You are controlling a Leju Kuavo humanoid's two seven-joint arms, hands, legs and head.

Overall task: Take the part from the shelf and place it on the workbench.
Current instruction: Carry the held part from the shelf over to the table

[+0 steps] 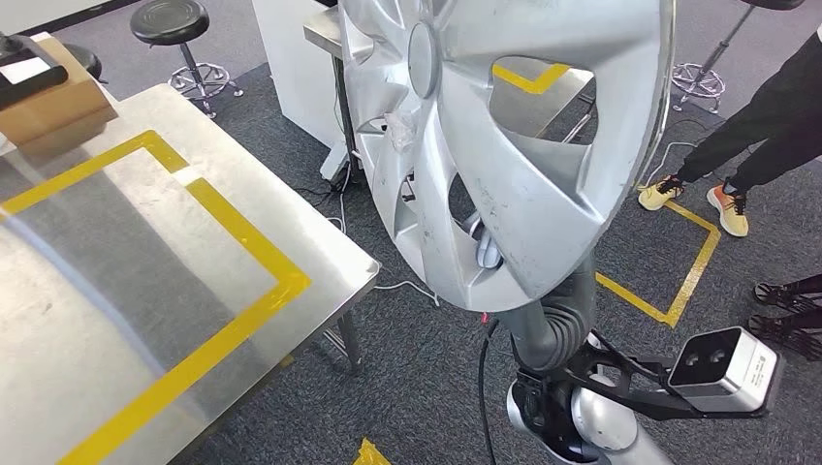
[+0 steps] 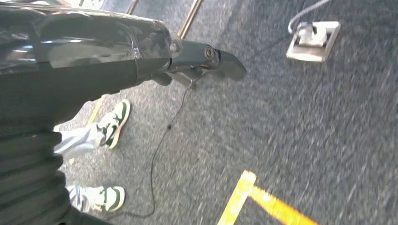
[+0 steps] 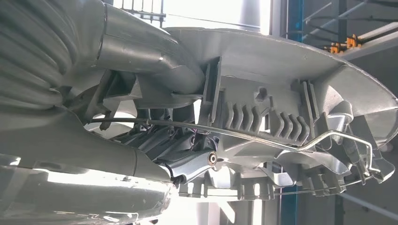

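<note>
A large silver wheel cover [image 1: 504, 126] is held up on edge, to the right of the workbench's near corner and above the floor. My right hand [image 1: 488, 250] grips it at its lower rim; fingers show through a spoke opening. In the right wrist view the hand [image 3: 155, 93] clamps the ribbed back of the cover [image 3: 281, 61], with the wire ring running across. The steel workbench [image 1: 116, 291], marked with a yellow tape rectangle, lies to the left. My left hand [image 2: 197, 56] hangs over the carpet, fingers stretched out, holding nothing.
A cardboard box [image 1: 53, 102] sits on the bench's far left. Two black stools [image 1: 174, 24] and a white stand [image 1: 291, 58] are behind. A person's legs in orange shoes [image 1: 727, 208] are at the right by yellow floor tape [image 1: 679, 281]. Another person's shoes [image 2: 110, 124] and a floor socket [image 2: 312, 40] are near my left side.
</note>
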